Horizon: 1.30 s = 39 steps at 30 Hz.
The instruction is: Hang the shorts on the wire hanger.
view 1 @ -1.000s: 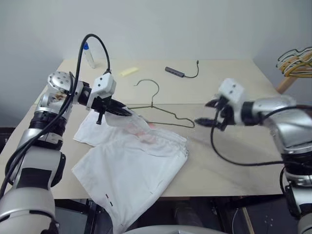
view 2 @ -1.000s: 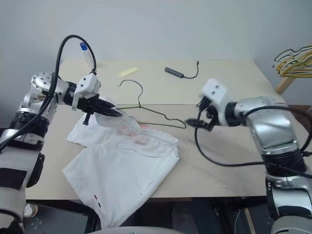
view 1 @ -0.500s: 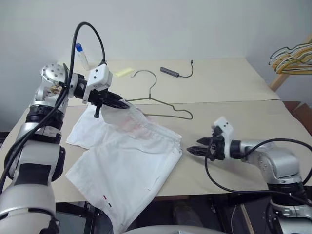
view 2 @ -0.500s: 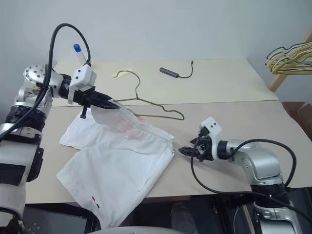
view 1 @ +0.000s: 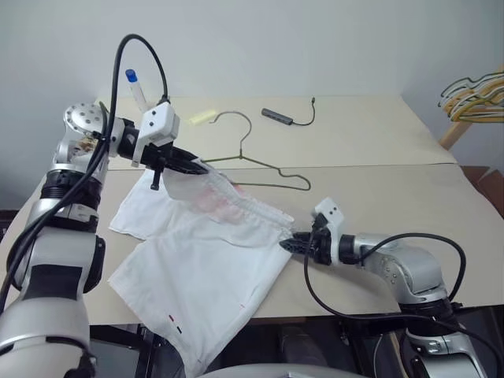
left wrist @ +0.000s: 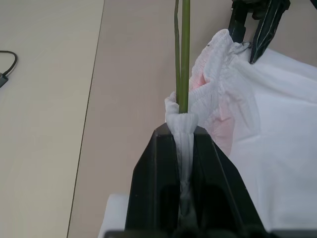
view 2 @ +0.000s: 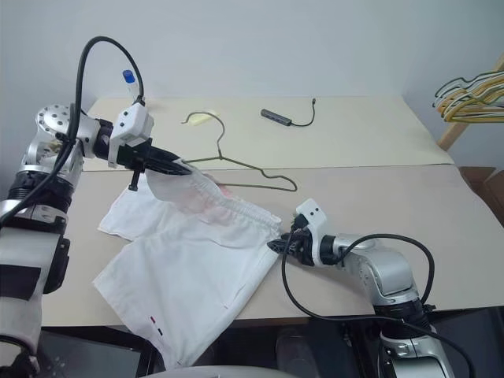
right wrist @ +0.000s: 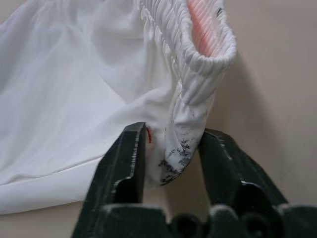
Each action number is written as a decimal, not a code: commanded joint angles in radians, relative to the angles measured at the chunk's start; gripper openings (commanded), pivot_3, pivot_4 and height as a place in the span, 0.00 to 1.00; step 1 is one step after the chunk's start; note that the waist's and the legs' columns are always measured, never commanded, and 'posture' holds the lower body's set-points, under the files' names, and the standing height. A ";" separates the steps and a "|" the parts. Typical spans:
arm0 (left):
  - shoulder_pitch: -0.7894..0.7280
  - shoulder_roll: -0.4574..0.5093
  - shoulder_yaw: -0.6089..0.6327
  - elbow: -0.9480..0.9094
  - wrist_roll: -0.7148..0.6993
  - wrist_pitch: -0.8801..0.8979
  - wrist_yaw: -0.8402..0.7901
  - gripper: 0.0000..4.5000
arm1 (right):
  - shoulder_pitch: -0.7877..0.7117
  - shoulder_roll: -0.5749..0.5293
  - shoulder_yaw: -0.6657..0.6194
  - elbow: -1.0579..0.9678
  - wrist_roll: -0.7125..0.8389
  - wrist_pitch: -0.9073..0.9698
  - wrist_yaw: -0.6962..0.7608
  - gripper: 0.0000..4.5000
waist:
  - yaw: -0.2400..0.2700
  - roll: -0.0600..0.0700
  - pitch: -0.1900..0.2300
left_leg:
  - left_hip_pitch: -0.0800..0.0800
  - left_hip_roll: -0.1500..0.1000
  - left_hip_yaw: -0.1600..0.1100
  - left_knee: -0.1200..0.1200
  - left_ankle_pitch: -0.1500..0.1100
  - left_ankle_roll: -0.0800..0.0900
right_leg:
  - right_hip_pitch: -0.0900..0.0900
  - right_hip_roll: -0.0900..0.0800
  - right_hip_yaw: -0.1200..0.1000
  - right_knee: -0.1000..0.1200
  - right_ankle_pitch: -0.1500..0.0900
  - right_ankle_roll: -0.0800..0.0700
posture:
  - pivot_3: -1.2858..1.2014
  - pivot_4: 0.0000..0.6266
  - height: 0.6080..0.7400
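Observation:
The white shorts (view 1: 205,256) lie spread on the table, their gathered waistband with a pink stain running between my two grippers. My left gripper (view 1: 197,166) is shut on the waistband's left end and holds it lifted a little. The wire hanger (view 1: 259,161) lies flat just behind the shorts. In the left wrist view its wire (left wrist: 184,54) rises right at my pinched fingers (left wrist: 163,168). My right gripper (view 1: 293,245) sits low at the waistband's right end. Its fingers (right wrist: 121,168) stand open on both sides of the waistband's corner (right wrist: 185,134).
A bottle with a blue cap (view 1: 135,87) stands at the table's far left corner. A yellow scrap (view 1: 206,116) and a dark adapter with a cable (view 1: 281,117) lie behind the hanger. Yellowish hangers (view 1: 476,94) hang at the far right. The table's front edge (view 1: 339,313) is close.
My right gripper has dropped to the table and come left to the waistband's right end, and its fingers are still open around the corner. The left gripper keeps its hold in place.

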 commanded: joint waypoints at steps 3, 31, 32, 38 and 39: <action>0.006 0.023 0.030 -0.045 -0.030 -0.001 -0.003 0.01 | -0.021 -0.026 -0.047 -0.001 0.010 -0.030 -0.009 0.01 | 0.000 0.000 0.000 | 0.000 0.000 0.000 0.000 0.000 0.000 | 0.000 0.000 0.000 0.000 0.000 0.000 | 0.51 0.00 1.00; 0.078 0.102 -0.049 -0.165 -0.089 0.026 0.002 0.01 | -0.067 -0.277 -0.196 0.026 0.048 -0.042 0.055 0.01 | -0.001 0.000 0.000 | 0.000 0.000 0.001 0.000 0.000 0.000 | 0.000 0.000 0.001 0.000 0.000 0.000 | 0.50 0.00 1.00; 0.080 0.101 -0.046 -0.166 -0.084 0.030 -0.002 0.01 | -0.066 -0.280 -0.197 0.020 0.050 -0.042 0.056 0.01 | -0.002 0.000 0.000 | 0.000 0.000 0.001 0.000 0.000 0.000 | 0.000 0.000 0.001 0.000 0.000 0.000 | 0.50 0.00 1.00; 0.086 0.087 -0.037 -0.164 -0.063 0.019 -0.003 0.01 | -0.063 -0.308 -0.186 -0.001 0.040 -0.058 0.059 0.01 | -0.001 0.000 0.000 | 0.000 0.000 0.001 0.000 0.000 0.000 | 0.000 0.000 0.000 0.000 0.000 0.000 | 0.50 0.00 1.00; 0.087 0.089 -0.040 -0.162 -0.054 0.011 -0.003 0.01 | -0.064 -0.311 -0.185 -0.003 0.038 -0.062 0.059 0.01 | -0.001 0.000 0.000 | 0.000 0.000 0.001 0.000 0.000 0.000 | 0.000 0.000 0.001 0.000 0.000 0.000 | 0.50 0.00 1.00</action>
